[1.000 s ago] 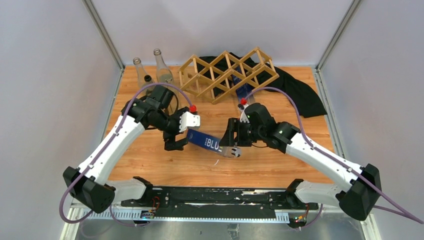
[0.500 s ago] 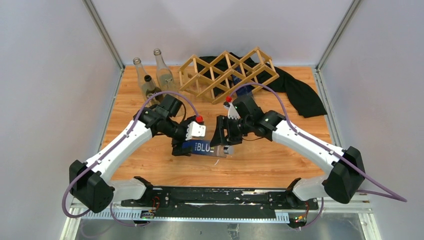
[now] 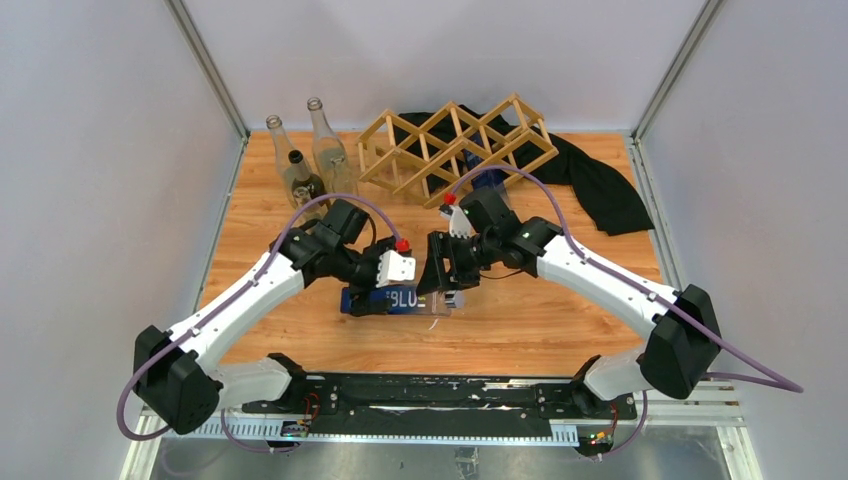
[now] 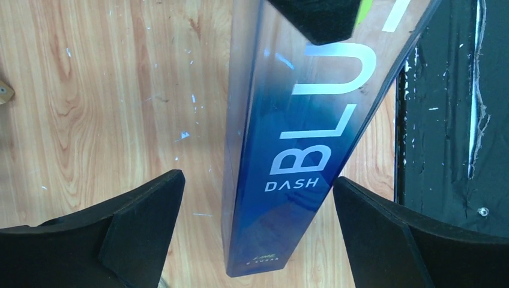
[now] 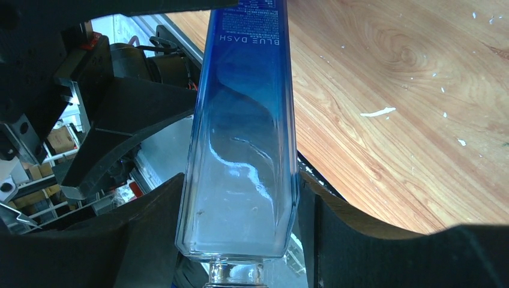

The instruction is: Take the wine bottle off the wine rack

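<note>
- Looking at it, the bottle [image 3: 395, 299] is already off the rack [image 3: 455, 145]. It's tilted, base down, over the middle of the table [image 3: 260, 240], toward the near edge, while the rack sits at the far edge.
- All the holding is done by the right gripper [image 3: 440, 288], clamped on the clear end by the neck.
- Over at the blue base, the left gripper [image 3: 362, 298] straddles it with fingers spread, gaps on both sides. My guess is it's lined up to steady it.
- The bottle is clear of the wood.

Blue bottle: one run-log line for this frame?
bottle: off rack, tilted base down | right pincer: shut on bottle | left pincer: open, astride base end, not touching
</note>
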Tool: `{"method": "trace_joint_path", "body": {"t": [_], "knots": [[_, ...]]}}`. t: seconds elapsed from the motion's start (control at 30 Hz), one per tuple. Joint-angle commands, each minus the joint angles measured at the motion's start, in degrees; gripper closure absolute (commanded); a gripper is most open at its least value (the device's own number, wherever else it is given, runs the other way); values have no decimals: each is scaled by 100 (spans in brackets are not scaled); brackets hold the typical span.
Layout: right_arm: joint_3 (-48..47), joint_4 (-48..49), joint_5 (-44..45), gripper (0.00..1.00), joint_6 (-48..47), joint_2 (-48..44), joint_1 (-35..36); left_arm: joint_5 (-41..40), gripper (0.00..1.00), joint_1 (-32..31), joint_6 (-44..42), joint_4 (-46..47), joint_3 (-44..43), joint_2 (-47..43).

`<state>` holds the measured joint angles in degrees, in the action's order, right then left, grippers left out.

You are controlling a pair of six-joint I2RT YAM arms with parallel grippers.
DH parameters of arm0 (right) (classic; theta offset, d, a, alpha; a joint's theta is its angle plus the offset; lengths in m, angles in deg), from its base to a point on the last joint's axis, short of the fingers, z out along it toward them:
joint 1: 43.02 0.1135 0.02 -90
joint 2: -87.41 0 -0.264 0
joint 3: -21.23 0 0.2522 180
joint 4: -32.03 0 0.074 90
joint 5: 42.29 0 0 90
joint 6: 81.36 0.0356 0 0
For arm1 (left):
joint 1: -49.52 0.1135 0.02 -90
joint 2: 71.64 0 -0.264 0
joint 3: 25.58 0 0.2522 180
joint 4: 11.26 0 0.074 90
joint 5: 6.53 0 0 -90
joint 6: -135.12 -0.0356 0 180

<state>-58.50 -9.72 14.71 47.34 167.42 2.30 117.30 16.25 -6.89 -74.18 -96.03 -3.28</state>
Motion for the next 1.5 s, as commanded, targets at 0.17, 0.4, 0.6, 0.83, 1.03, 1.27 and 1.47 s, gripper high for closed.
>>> {"method": "trace_joint_path", "body": {"t": [0.17,0.4,0.6,0.83,1.03,1.27,1.47], "knots": [[-250,839,-650,100,532,-44,-53,-584,2,-360,218,866,597,-117],[-37,1180,-733,100,857,-91,-159,-802,5,-423,405,1111,816,-319],[151,1611,-735,100,1336,-190,-162,-1203,18,-467,1023,1954,1175,-426],[69,1345,-682,53,1170,-309,-180,-1498,61,-469,1225,2181,1154,-542],[-44,1116,-612,14,967,-570,-359,-1237,100,-461,1492,1848,705,-642],[-82,902,-530,9,675,-1238,-803,-287,100,-175,1971,1240,20,-745],[-207,884,-279,4,395,-1777,-1006,1013,100,626,2665,982,-390,-714]]}}
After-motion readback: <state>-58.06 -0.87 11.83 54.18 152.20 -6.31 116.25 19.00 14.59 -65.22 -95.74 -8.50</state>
